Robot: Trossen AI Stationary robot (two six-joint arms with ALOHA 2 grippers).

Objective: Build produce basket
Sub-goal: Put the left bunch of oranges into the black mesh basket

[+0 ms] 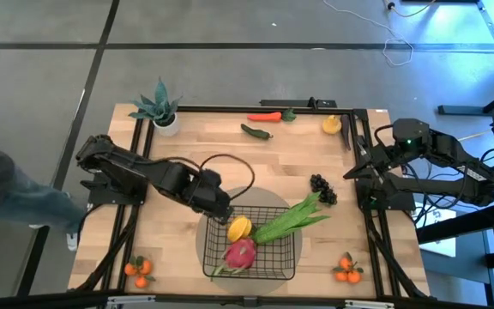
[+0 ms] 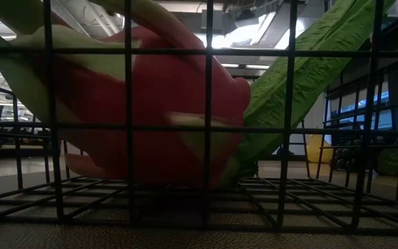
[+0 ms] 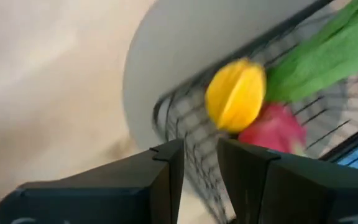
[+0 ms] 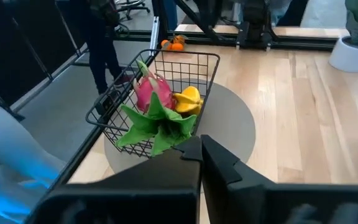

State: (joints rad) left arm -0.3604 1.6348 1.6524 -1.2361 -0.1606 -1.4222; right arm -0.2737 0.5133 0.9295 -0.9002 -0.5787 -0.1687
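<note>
While the right end effector (image 1: 357, 174) is waiting clenched at right, the left end effector (image 1: 223, 215), released, is hovering at the basket (image 1: 283, 268) rim beside the star fruit.

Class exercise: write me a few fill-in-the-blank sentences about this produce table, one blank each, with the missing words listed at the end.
1. The pink dragon fruit lies inside the ____.
2. The fruit beside it in the black wire basket, a star fruit, is coloured ____.
3. The dark grapes rest on the ____, outside the basket.
4. The left gripper hovers at the basket's rim with its jaws ____.

Missing words: basket; yellow; table; open
</note>
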